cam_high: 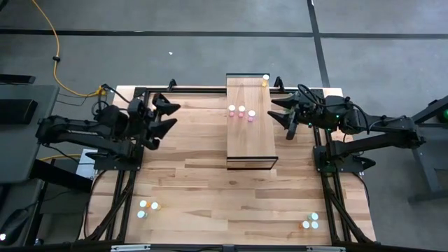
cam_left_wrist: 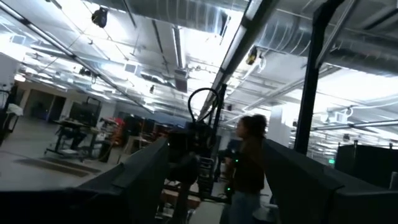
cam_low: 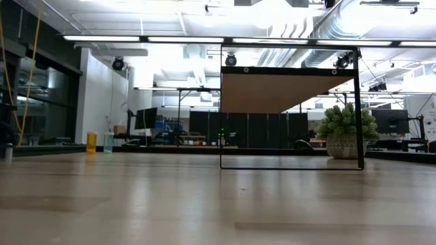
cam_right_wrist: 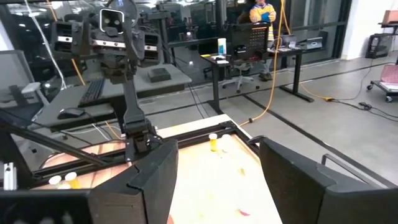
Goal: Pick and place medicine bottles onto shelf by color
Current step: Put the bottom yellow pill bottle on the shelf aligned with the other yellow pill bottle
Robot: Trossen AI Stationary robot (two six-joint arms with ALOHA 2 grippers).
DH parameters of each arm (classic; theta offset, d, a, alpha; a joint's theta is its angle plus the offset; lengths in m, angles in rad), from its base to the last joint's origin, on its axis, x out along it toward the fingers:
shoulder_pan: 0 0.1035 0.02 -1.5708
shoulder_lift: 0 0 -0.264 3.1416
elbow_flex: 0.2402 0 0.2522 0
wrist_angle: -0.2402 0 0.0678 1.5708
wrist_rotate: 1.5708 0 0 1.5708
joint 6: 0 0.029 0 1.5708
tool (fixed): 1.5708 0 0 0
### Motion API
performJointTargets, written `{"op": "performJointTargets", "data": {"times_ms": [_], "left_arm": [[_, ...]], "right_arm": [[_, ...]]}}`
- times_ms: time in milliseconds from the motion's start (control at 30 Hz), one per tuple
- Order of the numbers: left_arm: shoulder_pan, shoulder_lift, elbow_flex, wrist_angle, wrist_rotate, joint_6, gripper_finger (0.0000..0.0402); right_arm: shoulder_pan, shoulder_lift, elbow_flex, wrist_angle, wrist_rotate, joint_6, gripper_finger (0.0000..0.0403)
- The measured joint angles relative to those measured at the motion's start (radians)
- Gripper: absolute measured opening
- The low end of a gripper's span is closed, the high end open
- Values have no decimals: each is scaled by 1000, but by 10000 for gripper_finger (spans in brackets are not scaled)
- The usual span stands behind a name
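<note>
Bottles, tiny white-capped pink medicine cylinders (cam_high: 241,112), sit grouped by colour on our long pale-wood shelf (cam_high: 250,143) at twelve o'clock, while left gripper (cam_high: 170,116) and right gripper (cam_high: 281,115) hover released, empty.

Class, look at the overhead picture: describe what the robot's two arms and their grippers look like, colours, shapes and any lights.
Both arms are dark, almost black, built of jointed segments. Each ends in a two-finger gripper: the left gripper and the right gripper have dark, tapering, pointed fingers. Small green lights glow on the right arm near its wrist. Each arm rises from a dark frame at the table edge.
</note>
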Motion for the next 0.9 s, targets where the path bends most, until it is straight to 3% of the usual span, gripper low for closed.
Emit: {"op": "performJointTargets", "data": {"times_ms": [533,667,767,900], "left_arm": [[-32,7,0,-80,16,-16,247],[-29,10,0,-79,14,7,247],[-29,11,0,-79,13,4,247],[-29,19,0,-81,-16,-45,247]], "right_arm": [[0,0,0,0,-107,77,216],[0,0,0,20,-136,267,216],[16,0,0,15,-260,449,216],[119,30,0,-102,-379,698,216]]}}
